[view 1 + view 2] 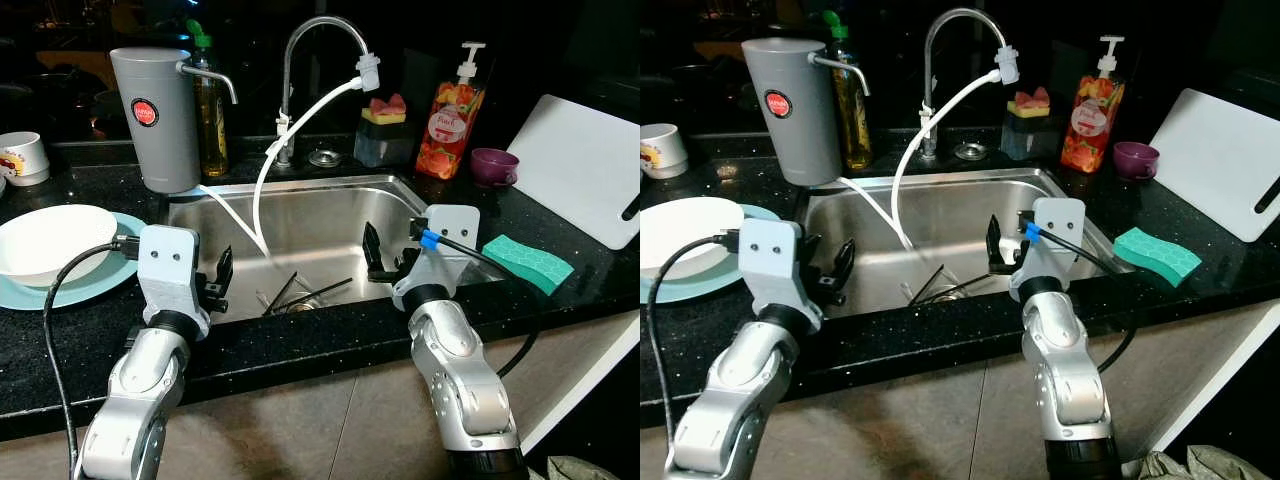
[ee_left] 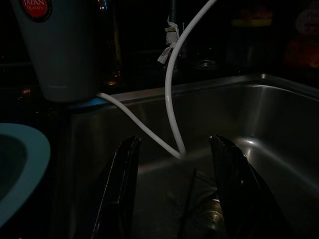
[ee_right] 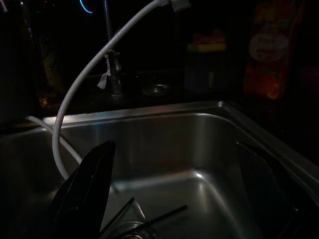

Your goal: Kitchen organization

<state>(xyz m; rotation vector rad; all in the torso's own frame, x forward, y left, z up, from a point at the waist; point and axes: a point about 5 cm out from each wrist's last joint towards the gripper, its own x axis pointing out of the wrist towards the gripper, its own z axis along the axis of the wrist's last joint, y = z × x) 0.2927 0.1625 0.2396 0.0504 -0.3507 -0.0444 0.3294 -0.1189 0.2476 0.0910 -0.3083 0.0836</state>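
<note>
A steel sink (image 1: 330,228) lies in the black counter straight ahead. Thin dark sticks, perhaps chopsticks (image 1: 305,291), rest on its floor by the drain. My left gripper (image 1: 221,277) hovers over the sink's front left corner, open and empty; in its wrist view (image 2: 174,191) the two fingers frame the drain. My right gripper (image 1: 388,258) is open over the front right part of the basin, holding nothing; the sticks lie between and below its fingers (image 3: 92,179). A white bowl (image 1: 48,240) sits on a light-blue plate (image 1: 95,283) on the counter at left.
A white hose (image 1: 262,185) runs from the faucet (image 1: 300,55) into the basin. Behind stand a grey filter jug (image 1: 155,115), an oil bottle (image 1: 211,115), a sponge holder (image 1: 385,130), a soap dispenser (image 1: 452,118) and a purple cup (image 1: 494,165). A green sponge (image 1: 527,262) and white cutting board (image 1: 585,180) lie at right, a mug (image 1: 22,157) at far left.
</note>
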